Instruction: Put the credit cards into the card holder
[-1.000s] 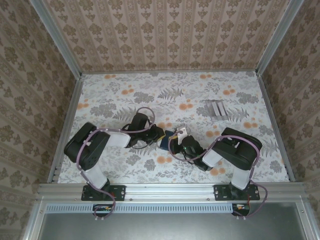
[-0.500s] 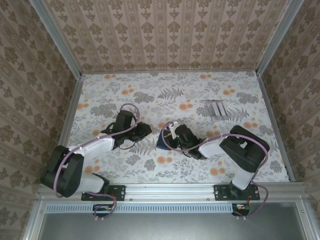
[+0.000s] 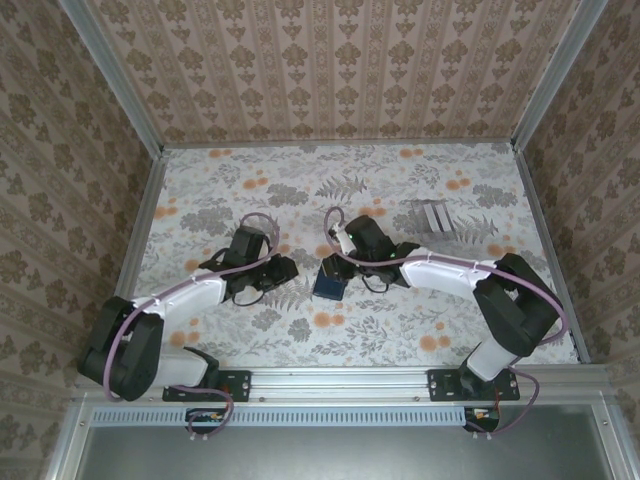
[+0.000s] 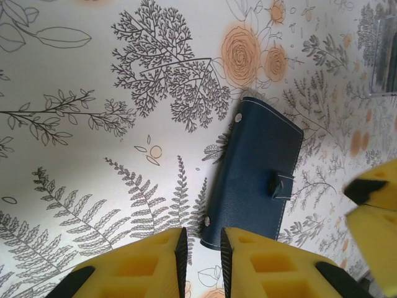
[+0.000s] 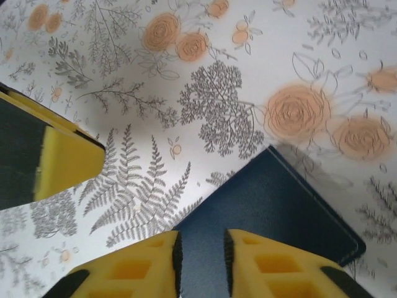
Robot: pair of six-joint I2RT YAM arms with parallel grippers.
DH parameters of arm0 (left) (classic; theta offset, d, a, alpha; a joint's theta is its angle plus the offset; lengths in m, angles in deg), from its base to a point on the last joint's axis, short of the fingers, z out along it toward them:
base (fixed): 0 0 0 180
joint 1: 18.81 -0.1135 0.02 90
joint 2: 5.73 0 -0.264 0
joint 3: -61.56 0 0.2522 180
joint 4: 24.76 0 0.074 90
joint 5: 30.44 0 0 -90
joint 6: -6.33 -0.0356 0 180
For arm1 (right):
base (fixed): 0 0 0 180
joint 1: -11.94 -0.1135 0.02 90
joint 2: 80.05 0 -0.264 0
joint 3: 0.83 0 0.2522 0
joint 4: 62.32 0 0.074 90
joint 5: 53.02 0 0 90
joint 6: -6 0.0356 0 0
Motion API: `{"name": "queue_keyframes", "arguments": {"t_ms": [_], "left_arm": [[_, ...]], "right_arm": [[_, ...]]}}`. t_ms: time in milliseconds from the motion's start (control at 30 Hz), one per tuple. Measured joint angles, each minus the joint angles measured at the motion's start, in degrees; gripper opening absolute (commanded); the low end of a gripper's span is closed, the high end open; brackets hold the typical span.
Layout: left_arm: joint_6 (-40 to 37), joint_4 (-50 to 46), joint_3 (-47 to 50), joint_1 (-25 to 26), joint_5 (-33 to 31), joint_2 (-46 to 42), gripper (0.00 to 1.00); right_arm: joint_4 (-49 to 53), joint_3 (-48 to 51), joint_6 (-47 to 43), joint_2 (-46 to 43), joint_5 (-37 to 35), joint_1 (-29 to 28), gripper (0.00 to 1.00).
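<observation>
At mid-table | left pincer (image 4: 203,239) backed off card holder (image 4: 254,180), parted, empty | right pincer (image 5: 202,245) parted, empty

Left tool (image 4: 202,239) and right tool (image 5: 201,239) point toward each other, jaws slightly parted, empty.

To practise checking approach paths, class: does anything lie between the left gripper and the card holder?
Nothing visible does. In the left wrist view, bare flowered table lies between the left gripper and the closed card holder. The right gripper hangs over the holder itself, off that path.
</observation>
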Motion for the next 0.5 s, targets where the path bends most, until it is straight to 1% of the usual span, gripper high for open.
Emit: {"name": "queue_keyframes", "arguments": {"t_ms": [100,133,267,500], "left_arm": [[-0.3,0.0,0.0,0.0,0.2,1.3,0.25],[-0.5,0.0,0.0,0.0,0.2,1.5,0.25],[-0.9,0.0,0.0,0.0,0.1,1.7,0.26],[-1.5,0.0,0.0,0.0,0.1,2.3,0.28]], "right_arm": [[8.2,-2.6,0.8,0.0,1.6,0.7,0.12],[10.6,-3.4,0.8,0.2,2.0,0.8,0.12],[19.1,-8.0,1.4,3.1,3.5,1.0,0.11],[26.2,-13.8,1.4,9.2,4.0,1.0,0.11]]}}
